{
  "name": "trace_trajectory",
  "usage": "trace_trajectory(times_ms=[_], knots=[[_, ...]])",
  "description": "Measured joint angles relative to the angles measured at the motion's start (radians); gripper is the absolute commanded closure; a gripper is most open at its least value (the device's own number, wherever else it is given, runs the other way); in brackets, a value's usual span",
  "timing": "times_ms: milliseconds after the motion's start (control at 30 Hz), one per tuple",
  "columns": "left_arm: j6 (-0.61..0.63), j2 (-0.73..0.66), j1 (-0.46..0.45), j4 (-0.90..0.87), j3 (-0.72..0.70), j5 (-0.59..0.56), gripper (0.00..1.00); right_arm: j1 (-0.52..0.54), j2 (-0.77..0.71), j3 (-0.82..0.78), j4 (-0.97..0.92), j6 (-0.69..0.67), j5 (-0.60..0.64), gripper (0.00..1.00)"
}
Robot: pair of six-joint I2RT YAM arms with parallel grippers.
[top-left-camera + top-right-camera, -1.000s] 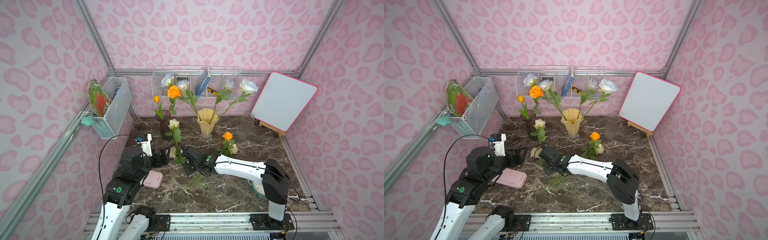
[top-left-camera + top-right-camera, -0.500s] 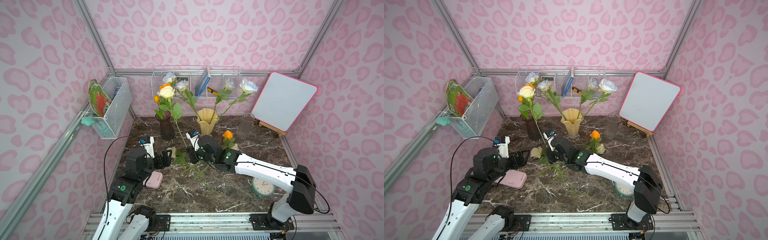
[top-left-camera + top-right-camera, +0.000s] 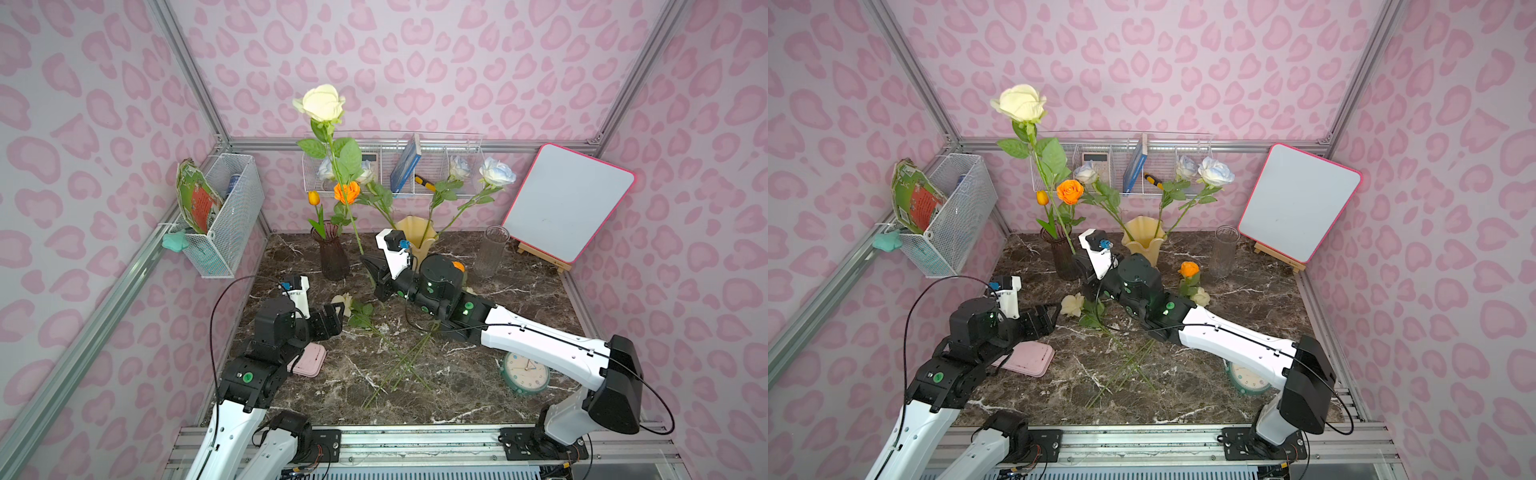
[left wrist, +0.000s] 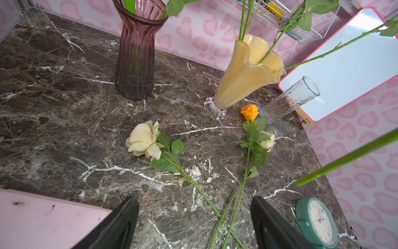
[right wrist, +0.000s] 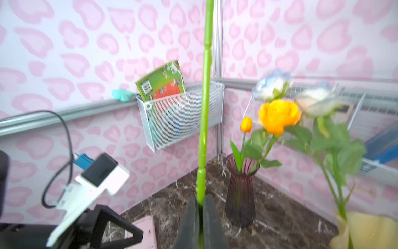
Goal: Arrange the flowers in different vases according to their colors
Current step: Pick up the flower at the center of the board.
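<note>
My right gripper [image 3: 372, 270] [image 5: 200, 207] is shut on the lower stem of a cream-yellow rose [image 3: 323, 103] [image 3: 1019, 103], which stands upright in front of the purple vase [image 3: 333, 253]. That vase holds an orange tulip [image 3: 313, 198] and an orange rose [image 3: 347, 192]. The yellow vase [image 3: 417, 239] holds pale blue roses [image 3: 497, 170]. The clear vase [image 3: 491, 251] stands empty. My left gripper [image 3: 336, 309] [image 4: 193, 207] is open beside a cream rose [image 4: 143, 140] lying on the table. An orange rose [image 4: 249, 112] and another cream rose [image 4: 268, 142] lie near the yellow vase.
A pink case [image 3: 309, 361] lies under my left arm and a green clock [image 3: 525, 372] under my right arm. A whiteboard [image 3: 569, 203] leans at the back right. Wire baskets hang on the left wall [image 3: 224, 216] and back wall [image 3: 395, 166].
My right gripper has risen and tipped the cream-yellow rose upright, its bloom now high above the back basket. My left arm has barely moved.
</note>
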Motion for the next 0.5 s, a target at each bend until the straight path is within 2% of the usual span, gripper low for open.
trace_trajectory(times_ms=[267, 500], knots=[[-0.002, 0.006, -0.001, 0.003, -0.003, 0.003, 0.14, -0.051, -0.101, 0.039, 0.155, -0.15, 0.08, 1.0], [-0.002, 0.008, -0.003, 0.006, -0.009, 0.018, 0.14, -0.201, -0.205, 0.014, 0.228, -0.228, 0.179, 1.0]])
